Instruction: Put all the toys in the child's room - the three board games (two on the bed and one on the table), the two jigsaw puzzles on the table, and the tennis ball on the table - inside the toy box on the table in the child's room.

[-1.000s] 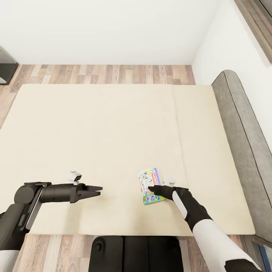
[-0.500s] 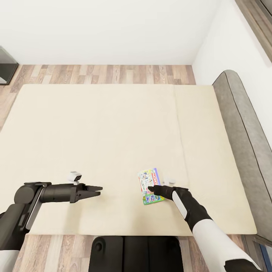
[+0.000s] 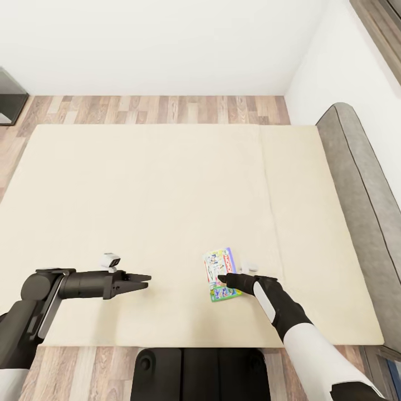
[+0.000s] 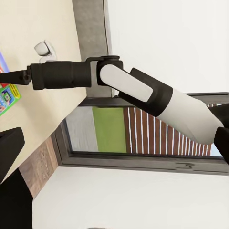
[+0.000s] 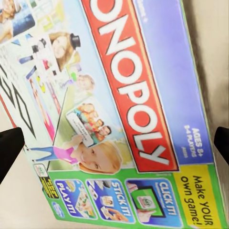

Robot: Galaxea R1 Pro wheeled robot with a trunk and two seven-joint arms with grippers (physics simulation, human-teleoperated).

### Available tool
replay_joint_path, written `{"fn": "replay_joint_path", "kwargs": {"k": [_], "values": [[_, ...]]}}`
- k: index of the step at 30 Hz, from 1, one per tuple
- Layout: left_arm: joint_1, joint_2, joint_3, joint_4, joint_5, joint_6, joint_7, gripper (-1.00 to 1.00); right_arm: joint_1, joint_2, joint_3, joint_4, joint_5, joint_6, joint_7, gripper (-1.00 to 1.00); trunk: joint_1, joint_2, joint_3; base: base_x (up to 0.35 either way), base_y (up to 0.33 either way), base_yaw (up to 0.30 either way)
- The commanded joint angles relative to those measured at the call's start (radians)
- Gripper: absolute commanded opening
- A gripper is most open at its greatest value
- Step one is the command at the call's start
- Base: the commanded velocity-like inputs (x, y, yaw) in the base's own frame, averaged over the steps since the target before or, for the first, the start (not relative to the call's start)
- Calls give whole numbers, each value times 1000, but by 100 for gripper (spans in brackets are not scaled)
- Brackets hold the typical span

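One board game, a flat white, green and blue Monopoly box, is held just over the beige mattress of the bed near its front edge. My right gripper holds the box by its near half. The right wrist view shows the board game close up, with a dark fingertip at each side edge. My left gripper hovers open over bare mattress, well left of the box. From the left wrist camera I see the right gripper beside a corner of the board game.
A grey headboard runs along the bed's right side, under a grey-framed window. Wood-plank floor lies beyond the bed, with dark furniture at the far left. My base stands against the bed's front edge.
The whole picture has shifted slightly, so the camera has moved. Both arms and the board game have moved with it.
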Motion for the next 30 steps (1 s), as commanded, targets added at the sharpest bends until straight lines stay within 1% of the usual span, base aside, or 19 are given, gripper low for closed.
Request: {"fn": "replay_joint_path", "kwargs": {"k": [1, 8, 20, 30], "values": [[0, 0, 0, 0, 0, 11, -4, 100, 0, 0, 0, -1, -2, 5, -2, 100, 1, -2, -1, 0, 49, 0], [0, 0, 0, 0, 0, 11, -4, 100, 0, 2, 1, -1, -2, 5, -21, 100, 1, -2, -1, 0, 69, 0], [0, 0, 1, 0, 0, 11, -4, 100, 1, 5, 2, -1, -2, 5, -25, 100, 1, -2, -1, 0, 55, 0], [0, 0, 1, 0, 1, 11, -4, 100, 1, 7, 2, -1, -2, 5, -25, 100, 1, -2, -1, 0, 93, 0]]}}
